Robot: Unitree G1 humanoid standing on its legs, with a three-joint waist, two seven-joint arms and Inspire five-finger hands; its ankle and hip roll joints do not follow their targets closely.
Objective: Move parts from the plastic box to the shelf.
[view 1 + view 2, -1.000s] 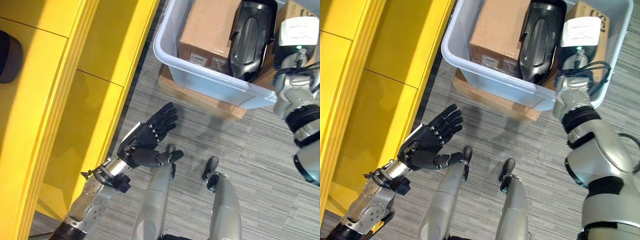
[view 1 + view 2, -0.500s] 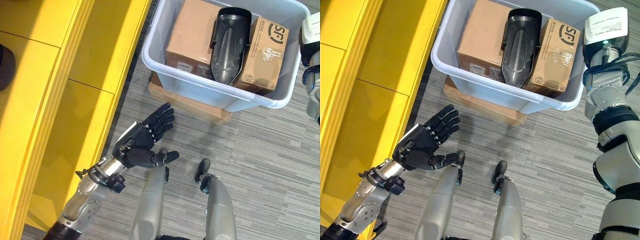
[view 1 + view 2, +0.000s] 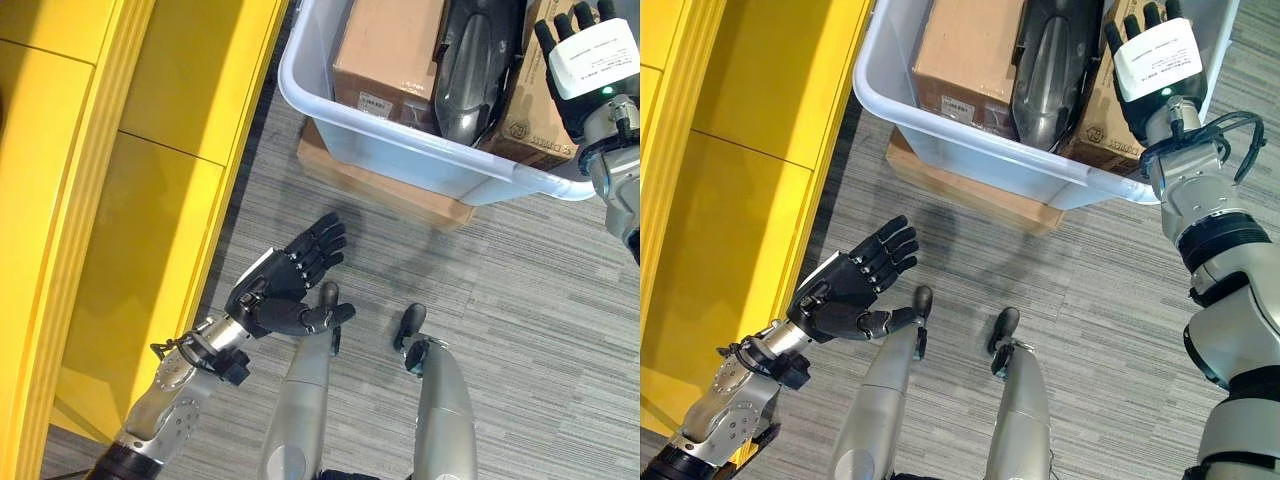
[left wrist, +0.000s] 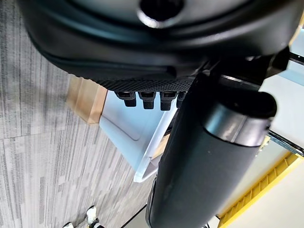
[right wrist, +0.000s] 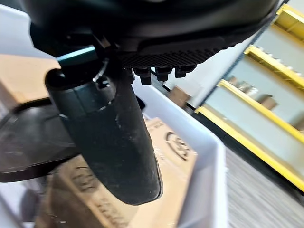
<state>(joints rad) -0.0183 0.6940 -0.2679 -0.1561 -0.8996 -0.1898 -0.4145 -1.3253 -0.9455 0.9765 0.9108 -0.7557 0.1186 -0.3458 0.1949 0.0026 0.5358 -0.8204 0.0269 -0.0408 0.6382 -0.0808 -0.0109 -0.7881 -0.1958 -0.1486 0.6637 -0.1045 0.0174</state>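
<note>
A: How many things sit in the plastic box (image 3: pixel 400 150)?

B: Three that I can count: two cardboard boxes and one black part (image 3: pixel 1045 65). The left cardboard box (image 3: pixel 965 45) is plain brown with a small label; the right cardboard box (image 3: pixel 1105 115) carries dark printing.

A: And the black part?

B: Long, glossy and dark, shaped like a shell tapering to a rounded end, wedged between the two cardboard boxes.

A: Where is it from the right hand (image 3: pixel 1152 55)?

B: Just beside that hand, toward the robot's left. The hand hangs over the right cardboard box, fingers straight and spread, gripping nothing.

A: The left hand (image 3: pixel 285 285)?

B: Well apart from the plastic box, above the carpet floor (image 3: pixel 530 300), palm facing inward, fingers loosely extended, empty. The yellow shelf (image 3: pixel 120 180) stands to its left.

A: What is under the plastic box?

B: One flat brown board (image 3: pixel 385 190).
</note>
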